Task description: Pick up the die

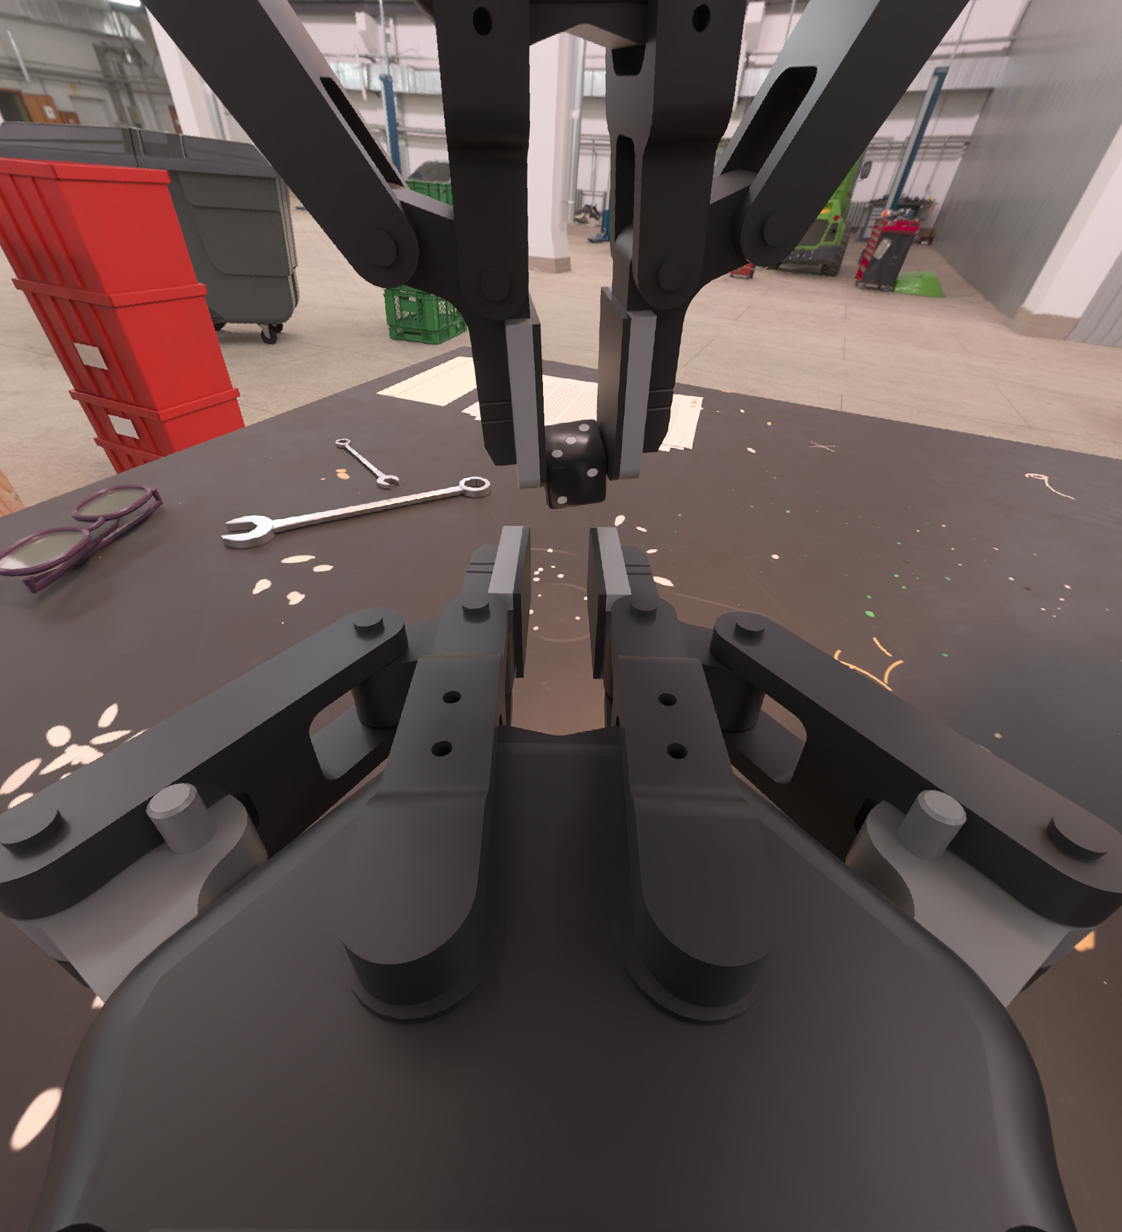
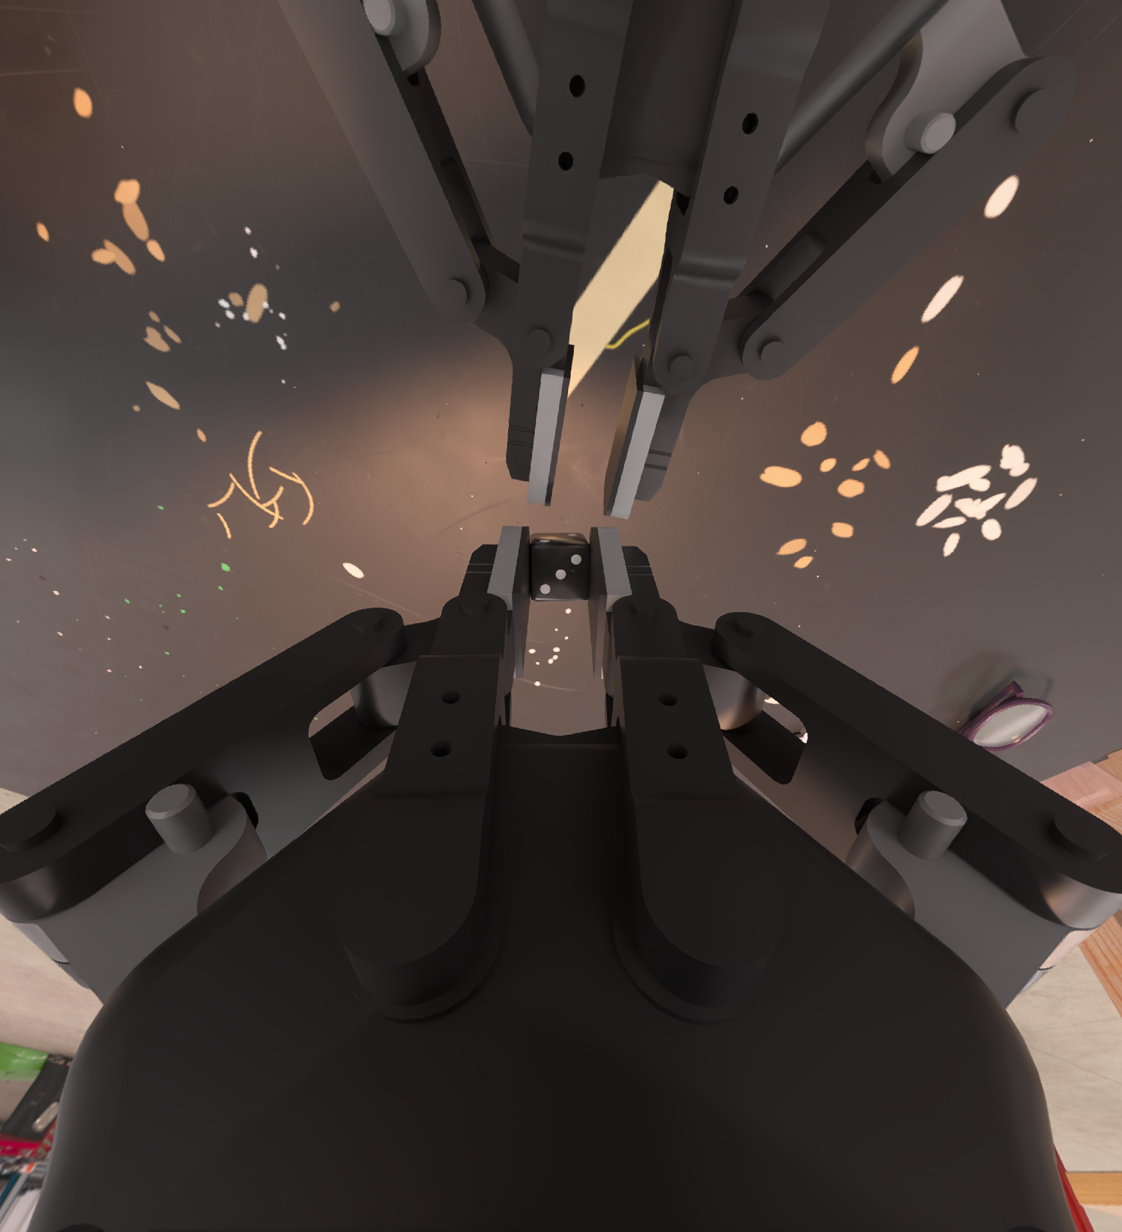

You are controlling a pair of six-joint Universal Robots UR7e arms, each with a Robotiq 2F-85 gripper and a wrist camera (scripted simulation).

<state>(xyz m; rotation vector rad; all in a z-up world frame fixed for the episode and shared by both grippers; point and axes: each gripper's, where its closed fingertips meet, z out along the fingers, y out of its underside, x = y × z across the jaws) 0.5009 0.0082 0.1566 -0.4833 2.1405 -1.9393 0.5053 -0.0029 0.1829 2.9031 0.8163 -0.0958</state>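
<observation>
A black die (image 1: 575, 470) with white pips is clamped between the fingertips of my right gripper (image 1: 575, 481), which reaches down from the top of the left wrist view and holds the die above the dark table (image 1: 878, 567). In the right wrist view the die (image 2: 559, 567) sits between the pads of my right gripper (image 2: 558, 533). My left gripper (image 1: 558, 533) is empty, its jaws a narrow gap apart, just below and in front of the die. It also shows in the right wrist view (image 2: 578, 507), tip to tip with the right one.
A large wrench (image 1: 351, 510), a small wrench (image 1: 366, 461) and purple glasses (image 1: 78, 533) lie on the table to the left. Paper sheets (image 1: 572, 400) lie at the far edge. Stacked red crates (image 1: 111, 300), a grey bin (image 1: 231, 227) and a green crate (image 1: 421, 313) stand beyond.
</observation>
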